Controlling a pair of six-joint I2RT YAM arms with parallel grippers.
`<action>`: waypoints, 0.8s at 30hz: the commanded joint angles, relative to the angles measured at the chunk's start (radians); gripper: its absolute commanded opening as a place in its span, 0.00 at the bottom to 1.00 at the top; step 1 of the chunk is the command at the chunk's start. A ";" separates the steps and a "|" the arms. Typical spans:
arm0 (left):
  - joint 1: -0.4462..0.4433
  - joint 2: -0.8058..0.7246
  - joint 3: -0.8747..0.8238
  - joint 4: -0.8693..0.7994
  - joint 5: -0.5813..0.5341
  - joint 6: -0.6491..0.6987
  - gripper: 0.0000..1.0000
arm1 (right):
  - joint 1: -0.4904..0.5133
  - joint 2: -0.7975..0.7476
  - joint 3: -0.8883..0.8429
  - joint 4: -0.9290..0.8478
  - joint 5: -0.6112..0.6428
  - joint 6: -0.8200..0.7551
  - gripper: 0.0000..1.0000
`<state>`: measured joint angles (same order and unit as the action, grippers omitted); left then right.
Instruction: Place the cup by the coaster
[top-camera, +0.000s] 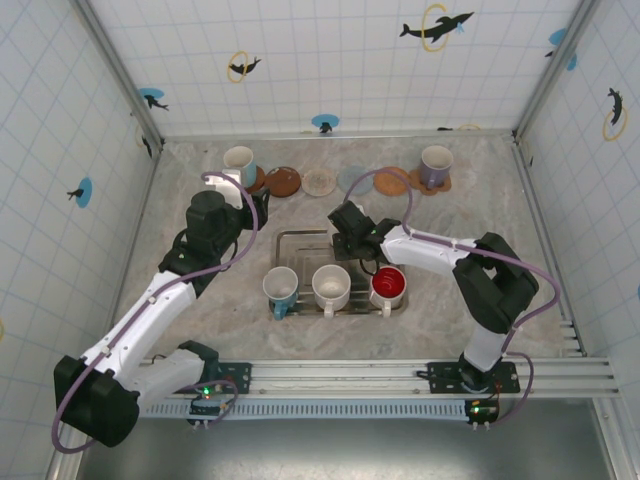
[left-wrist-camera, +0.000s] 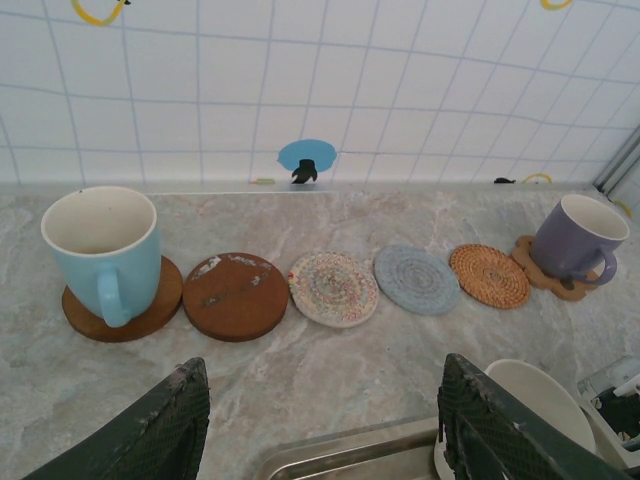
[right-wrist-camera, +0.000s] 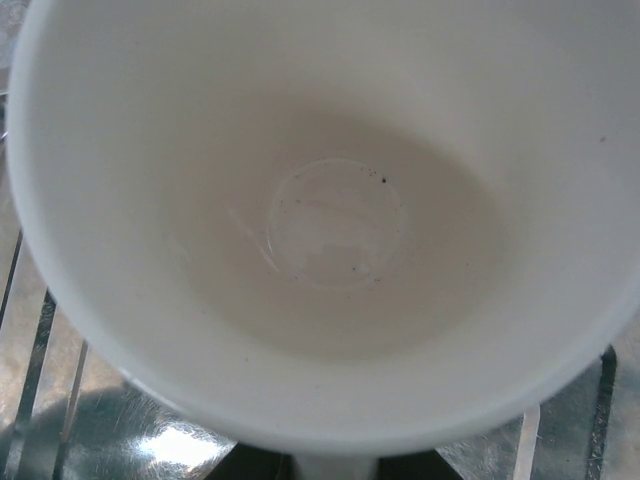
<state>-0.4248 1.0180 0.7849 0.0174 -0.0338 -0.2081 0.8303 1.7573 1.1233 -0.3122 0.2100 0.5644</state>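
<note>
**Left pincer** (left-wrist-camera: 322, 375): mine, jaws wide apart with nothing between them, over the bench (left-wrist-camera: 400, 350) and facing the coasters.

**Right pincer** (top-camera: 350, 245): mine, low over the metal rack (top-camera: 300, 240), close by the white cup (top-camera: 331, 287). It grips the cup.

**White cup:** upright, mouth up, in the middle of the rack between a blue-handled cup (top-camera: 280, 288) and a red cup (top-camera: 388, 286).

**Coasters** (left-wrist-camera: 333, 288): six in a row along the back wall. The two end ones carry a blue cup (left-wrist-camera: 100, 245) and a purple cup (left-wrist-camera: 580, 240); the four between them are bare.
</note>
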 joint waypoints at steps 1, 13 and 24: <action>-0.002 0.008 0.001 0.026 0.001 0.019 0.61 | -0.003 -0.036 0.037 -0.004 0.035 -0.010 0.00; -0.003 0.017 0.002 0.027 -0.001 0.018 0.60 | -0.003 -0.076 0.055 -0.055 0.090 -0.067 0.00; -0.002 0.021 0.004 0.026 -0.003 0.017 0.60 | -0.015 -0.102 0.059 -0.066 0.106 -0.096 0.00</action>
<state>-0.4248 1.0306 0.7849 0.0174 -0.0338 -0.2077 0.8242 1.7115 1.1252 -0.4038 0.2783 0.4839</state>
